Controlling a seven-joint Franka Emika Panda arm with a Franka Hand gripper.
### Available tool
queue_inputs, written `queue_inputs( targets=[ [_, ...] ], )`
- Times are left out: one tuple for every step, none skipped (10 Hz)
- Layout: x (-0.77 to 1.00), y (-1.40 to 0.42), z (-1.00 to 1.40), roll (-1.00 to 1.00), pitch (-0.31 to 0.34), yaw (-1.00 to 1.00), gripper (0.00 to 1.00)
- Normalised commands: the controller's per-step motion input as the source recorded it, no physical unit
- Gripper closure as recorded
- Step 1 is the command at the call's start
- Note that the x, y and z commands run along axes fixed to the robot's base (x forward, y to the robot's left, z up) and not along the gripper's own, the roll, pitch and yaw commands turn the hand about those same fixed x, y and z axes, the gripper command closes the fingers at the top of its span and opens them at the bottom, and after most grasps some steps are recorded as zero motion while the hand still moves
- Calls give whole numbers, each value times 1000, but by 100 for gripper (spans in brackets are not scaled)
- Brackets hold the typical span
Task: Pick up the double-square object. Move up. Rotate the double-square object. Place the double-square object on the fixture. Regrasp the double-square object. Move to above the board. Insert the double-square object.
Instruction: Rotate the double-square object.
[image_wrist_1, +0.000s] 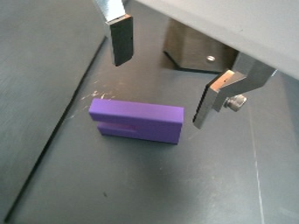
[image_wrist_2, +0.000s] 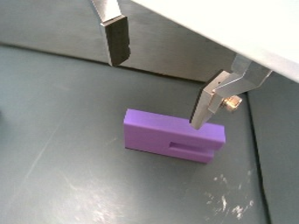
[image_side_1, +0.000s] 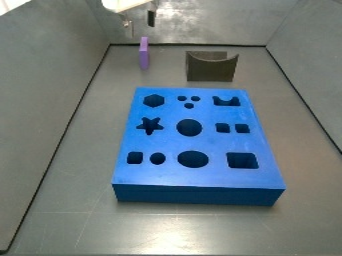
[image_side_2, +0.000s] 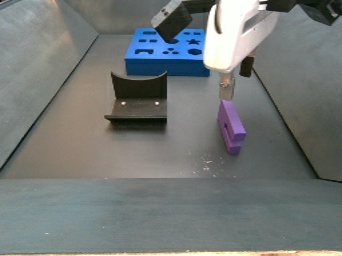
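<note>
The double-square object (image_wrist_1: 138, 120) (image_wrist_2: 172, 135) is a flat purple block with a notch in one edge, lying on the dark floor; it also shows in both side views (image_side_1: 144, 52) (image_side_2: 233, 126). My gripper (image_wrist_1: 163, 77) (image_wrist_2: 159, 77) hangs open just above it, nothing between the fingers, and in a side view it shows above the block (image_side_2: 227, 88). The fixture (image_wrist_1: 201, 54) (image_side_1: 210, 66) (image_side_2: 136, 100) is a dark notched block a short way beside the purple block. The blue board (image_side_1: 195, 146) (image_side_2: 170, 52) with shaped cut-outs lies farther off.
Grey walls (image_side_1: 67, 60) enclose the floor on all sides; the purple block lies near one of them (image_side_2: 301, 90). Faint white scratch marks (image_wrist_2: 232, 201) dot the floor beside the block.
</note>
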Motion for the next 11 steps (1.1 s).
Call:
queue_inputs(
  targets=[
    [47,5,-35,2,-7,1000,0],
    [47,5,-35,2,-7,1000,0],
    [47,5,-35,2,-7,1000,0],
    [47,5,-35,3,-8,1000,0],
    [47,5,-35,3,-8,1000,0],
    [47,5,-34,3,-8,1000,0],
    [47,5,-34,3,-8,1000,0],
    [47,5,-34,3,-9,1000,0],
    [47,5,-34,3,-9,1000,0],
    [47,5,-34,3,-10,1000,0],
    [47,5,-34,3,-10,1000,0]
  ],
)
